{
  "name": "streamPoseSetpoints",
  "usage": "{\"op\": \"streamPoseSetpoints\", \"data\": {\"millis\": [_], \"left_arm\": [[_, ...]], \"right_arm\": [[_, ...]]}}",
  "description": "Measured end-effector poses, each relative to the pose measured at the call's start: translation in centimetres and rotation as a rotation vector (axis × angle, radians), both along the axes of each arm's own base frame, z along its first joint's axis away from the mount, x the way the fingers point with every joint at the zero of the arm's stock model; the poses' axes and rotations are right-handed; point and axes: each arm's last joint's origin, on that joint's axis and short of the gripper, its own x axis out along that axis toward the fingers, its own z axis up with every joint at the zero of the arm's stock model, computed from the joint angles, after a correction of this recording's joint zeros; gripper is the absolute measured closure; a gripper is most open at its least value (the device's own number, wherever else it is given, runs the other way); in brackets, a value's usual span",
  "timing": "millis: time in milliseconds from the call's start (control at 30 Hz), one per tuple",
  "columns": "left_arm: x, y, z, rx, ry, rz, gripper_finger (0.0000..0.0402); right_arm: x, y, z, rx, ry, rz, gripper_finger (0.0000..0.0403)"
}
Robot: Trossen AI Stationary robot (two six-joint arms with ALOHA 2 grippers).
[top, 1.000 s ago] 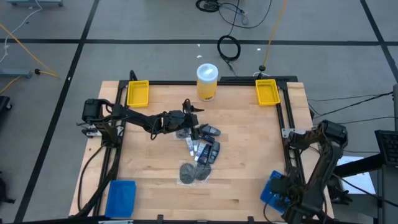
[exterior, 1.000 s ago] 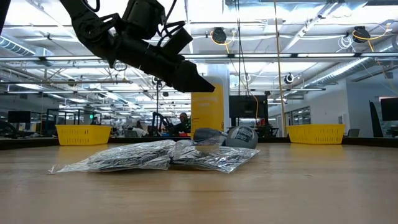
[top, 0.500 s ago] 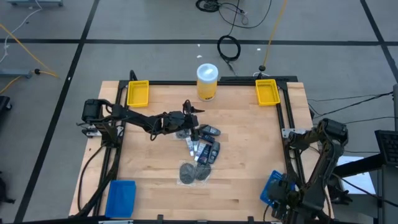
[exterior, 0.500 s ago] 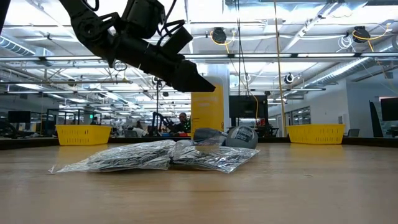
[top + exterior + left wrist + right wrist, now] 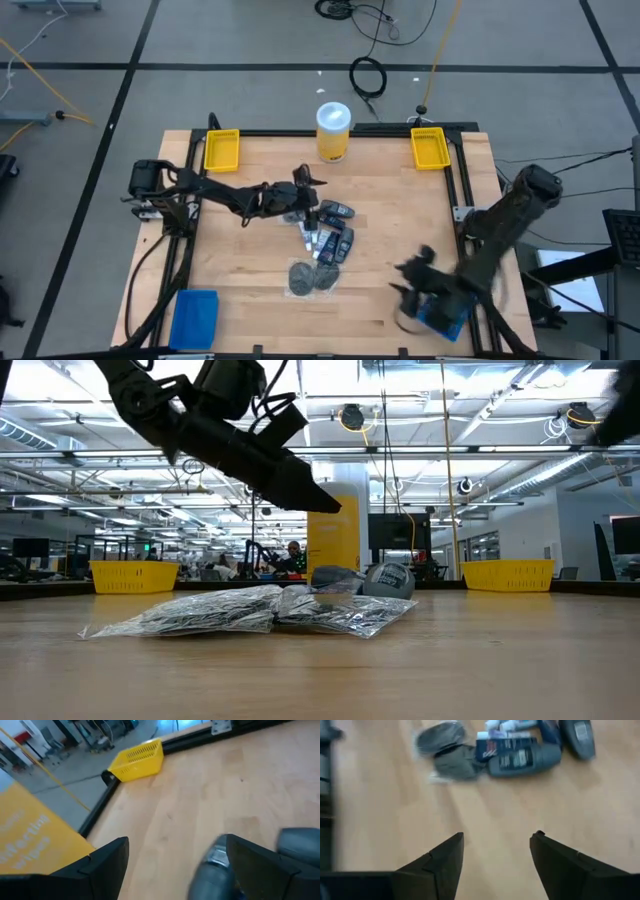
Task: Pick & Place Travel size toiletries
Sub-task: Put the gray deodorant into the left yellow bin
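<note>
Pale wood worktop [image 5: 400, 220], black frame rail around it, grey floor with dark lines and cables beyond. Low view looks into a big lit hall with ceiling pipes.

Right arm [image 5: 500, 225] changed most: a second ago it was folded at the right edge, now it is swung in over the near-right corner, blurred. Right gripper [image 5: 412, 275] is over bare wood near the blue bin [image 5: 445, 312], jaws spread, holding nothing. Left arm [image 5: 215, 190] reaches in from the left edge much as before. Left gripper [image 5: 308, 190] hangs above the far end of the toiletries, barely shifted, jaws spread, empty.

Yellow jar [image 5: 333, 130], white lid, at the far edge centre. Two yellow baskets at the far corners: left basket [image 5: 222, 150], right basket [image 5: 429, 148]. Second blue bin [image 5: 195, 318] at the near-left corner.

Toiletries [image 5: 325, 245] lie in a cluster mid-worktop: dark bottles [image 5: 530, 757] at the far side, white tubes [image 5: 311, 236] beside them, grey mesh discs [image 5: 313, 278] in clear wrap nearest the front. Nothing stands between the right gripper and the pile.
</note>
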Motion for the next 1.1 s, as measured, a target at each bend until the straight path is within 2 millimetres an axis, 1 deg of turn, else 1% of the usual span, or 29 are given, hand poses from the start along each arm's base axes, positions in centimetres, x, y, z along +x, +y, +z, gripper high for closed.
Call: {"op": "streamPoseSetpoints", "data": {"millis": [100,200,267,333,367,433,567,667,800,900,1000,1100], "left_arm": [[-0.7,-0.4,0.6,-0.045,0.039,0.015,0.0076],[-1.8,-0.7,1.1,-0.092,0.103,0.079,0.0076],[-2.5,-0.9,1.0,-0.153,0.143,0.119,0.0076],[-3.1,-1.3,0.6,-0.221,0.186,0.152,0.0076],[-3.2,-1.6,0.3,-0.254,0.196,0.155,0.0076],[-3.3,-2.2,-0.4,-0.306,0.195,0.128,0.0076],[-3.2,-3.7,-2.3,-0.333,0.202,0.045,0.0076],[-2.6,-4.7,-2.8,-0.356,0.149,-0.025,0.0076],[-1.5,-5.8,-4.1,-0.435,0.106,-0.184,0.0076],[-0.8,-6.2,-5.4,-0.497,0.073,-0.228,0.0076],[-0.2,-6.2,-6.6,-0.541,0.024,-0.254,0.0076],[0.8,-6.2,-7.2,-0.599,-0.014,-0.295,0.0076]], "right_arm": [[3.0,-2.9,-2.9,-0.035,-0.051,0.085,0.0185],[5.2,-6.6,-4.9,0.031,-0.114,0.170,0.0169],[6.0,-9.3,-5.9,0.122,-0.122,0.195,0.0149],[6.4,-11.5,-6.5,0.210,-0.115,0.175,0.0130],[6.4,-12.5,-6.7,0.234,-0.104,0.151,0.0123],[6.3,-13.7,-7.1,0.253,-0.065,0.116,0.0111],[6.2,-14.8,-7.5,0.255,-0.023,0.061,0.0104],[6.5,-14.8,-8.0,0.204,-0.045,0.027,0.0107],[6.6,-14.7,-9.4,0.172,-0.086,0.027,0.0107],[6.2,-14.9,-10.5,0.206,-0.128,0.001,0.0108],[5.8,-14.9,-11.2,0.220,-0.192,0.007,0.0106],[5.5,-15.0,-11.9,0.239,-0.255,0.007,0.0097]]}}
